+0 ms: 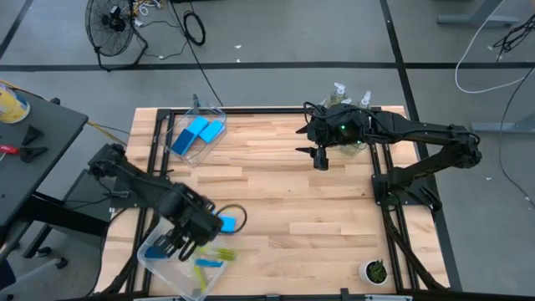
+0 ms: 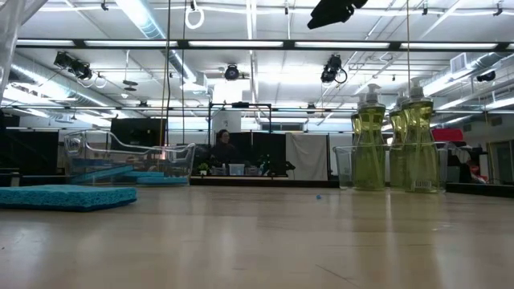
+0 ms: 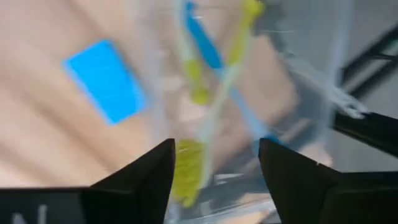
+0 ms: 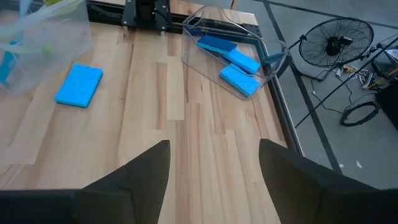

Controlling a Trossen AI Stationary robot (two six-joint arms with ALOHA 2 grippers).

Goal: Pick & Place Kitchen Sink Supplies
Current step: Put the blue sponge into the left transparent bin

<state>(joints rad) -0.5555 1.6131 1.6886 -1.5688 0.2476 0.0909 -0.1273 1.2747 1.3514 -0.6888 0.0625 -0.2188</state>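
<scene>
A clear bin (image 1: pixel 159 255) at the table's near left corner holds yellow-green brushes (image 3: pixel 214 106) and a blue brush (image 3: pixel 205 46), lying crossed on its floor. My left gripper (image 3: pixel 216 146) hangs over this bin (image 1: pixel 171 242), pointing down, open, with nothing between its fingers. A blue sponge (image 1: pixel 226 223) lies flat on the table just beside the bin. My right gripper (image 1: pixel 320 160) hovers open over the far middle of the table (image 4: pixel 214 146), empty. Pump bottles of yellow-green soap (image 2: pixel 369 140) stand in a clear bin (image 1: pixel 347 104) at the far right.
A clear bin (image 1: pixel 196 134) at the far left holds several blue sponges (image 4: pixel 239 62). A small white pot with a plant (image 1: pixel 374 270) stands at the near right corner. Bare wood (image 1: pixel 284 201) spreads across the middle of the table.
</scene>
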